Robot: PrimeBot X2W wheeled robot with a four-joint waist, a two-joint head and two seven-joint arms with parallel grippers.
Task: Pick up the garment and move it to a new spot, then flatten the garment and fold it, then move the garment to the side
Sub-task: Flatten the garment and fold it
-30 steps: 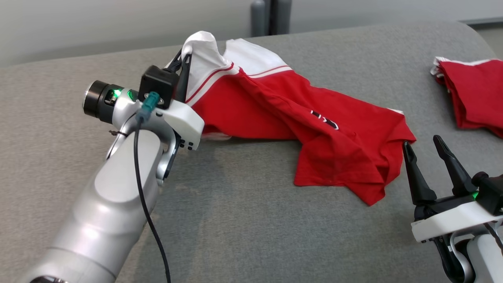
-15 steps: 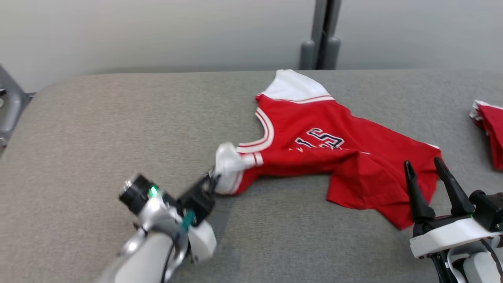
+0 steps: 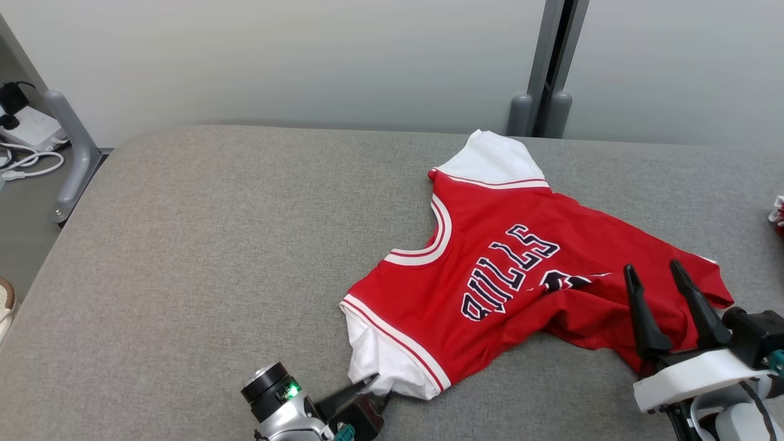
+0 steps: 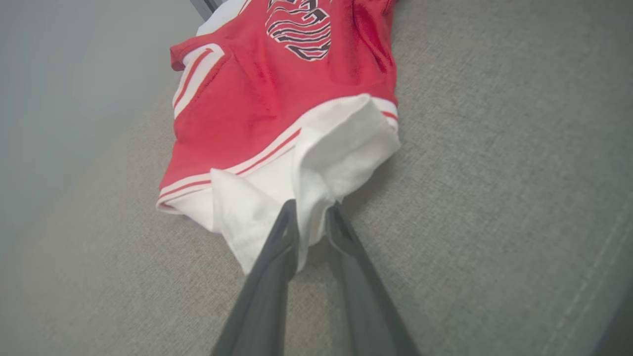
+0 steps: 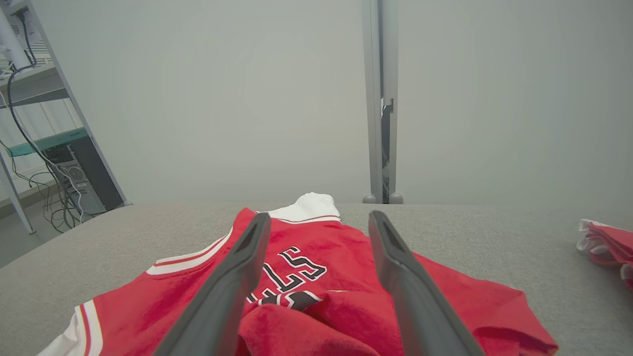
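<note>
The step in hand seems to be the flattening. At the near edge of the table [image 3: 214, 245], the left gripper [image 4: 312, 212] has its fingers a little apart, with the white sleeve [image 3: 383, 361] between them; whether they pinch it I cannot tell. The garment [image 3: 490, 275] lies front up on the right half of the table, smooth at the collar but bunched at the hem. Above that hem, near the table's near edge, the right gripper [image 3: 651, 267] hovers wide open, holding nothing. I think the next move calls for it to take the hem and pull it flat. Another red cloth [image 5: 606, 244] lies at the table's right edge. Nothing here is a container; all cloth lies directly on the table.
</note>
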